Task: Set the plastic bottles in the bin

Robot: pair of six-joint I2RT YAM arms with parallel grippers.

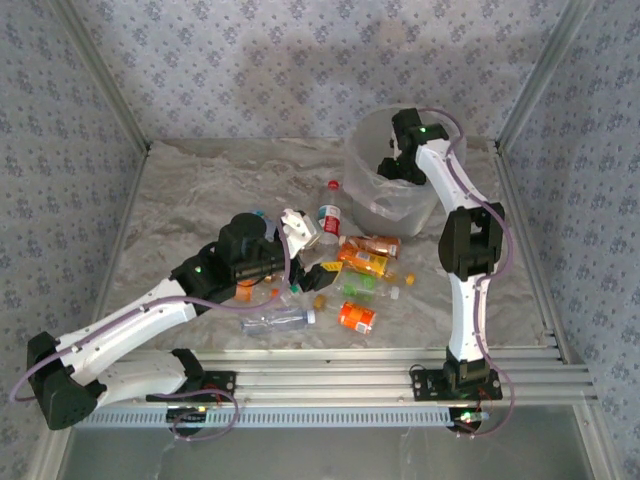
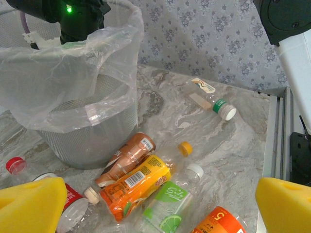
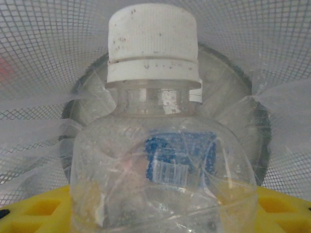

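My left arm (image 1: 150, 320) lies low, reaching forward and rightward from its base, and my left gripper (image 1: 298, 228) has its yellow fingers (image 2: 31, 204) spread wide. My right arm (image 1: 468, 300) stands tall with a bent elbow, and my right gripper (image 1: 388, 168) is clamped on a white-capped clear bottle (image 3: 160, 160).

Floral grey wallpaper walls (image 1: 300, 60) enclose a marbled tabletop (image 1: 200, 190).

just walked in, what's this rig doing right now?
It is clearing bottles into the bin. The right gripper holds a clear plastic bottle with a white cap and blue label inside the large translucent whitish mesh bin, not yet released. The left gripper hovers open and empty over the pile of loose orange-, green- and red-labelled bottles on the marble table.
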